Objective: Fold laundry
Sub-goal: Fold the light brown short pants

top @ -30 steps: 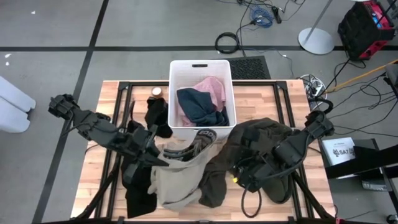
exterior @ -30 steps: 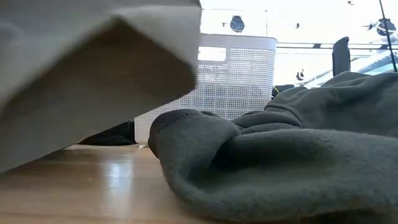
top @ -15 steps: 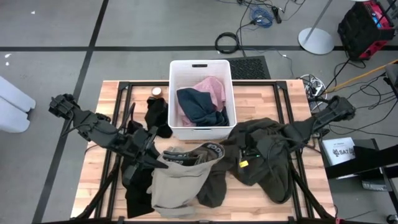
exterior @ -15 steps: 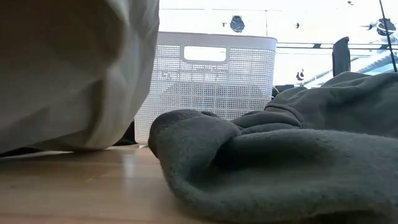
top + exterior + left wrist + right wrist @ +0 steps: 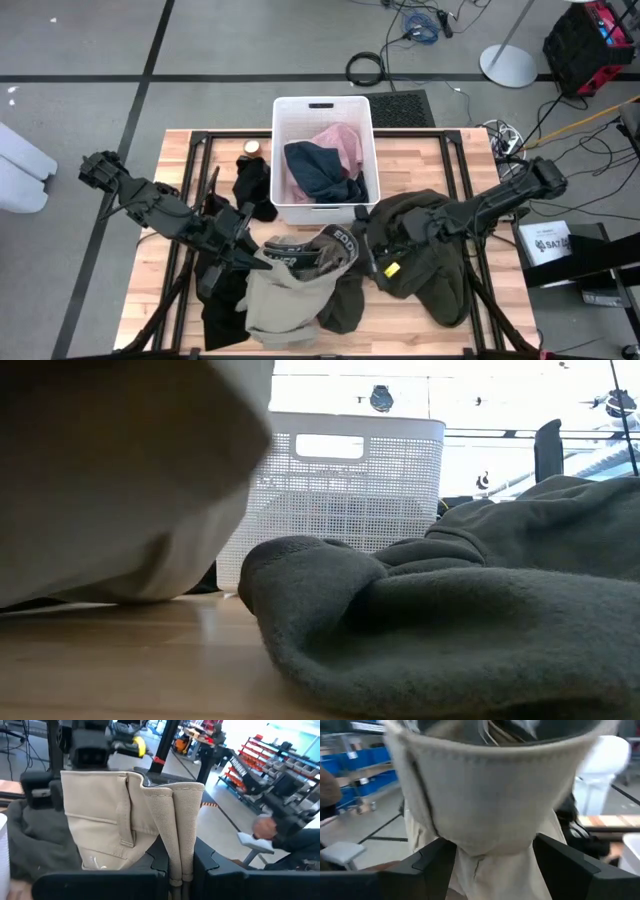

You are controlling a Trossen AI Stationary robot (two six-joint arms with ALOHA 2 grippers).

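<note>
1. The left gripper (image 5: 252, 255) is clamping shut on the waistband of the beige-tan cloth trousers (image 5: 285, 300), lifting them above the wooden worktop (image 5: 150, 290).
2. The right gripper (image 5: 372, 240) is holding wide jaws around the same waistband's far end.
3. No garment is lying folded yet.
4. The dark olive-grey fleece garment (image 5: 425, 255) is lying crumpled; pink and navy cloth items (image 5: 325, 160) are waiting in the white plastic bin (image 5: 322, 104).
</note>
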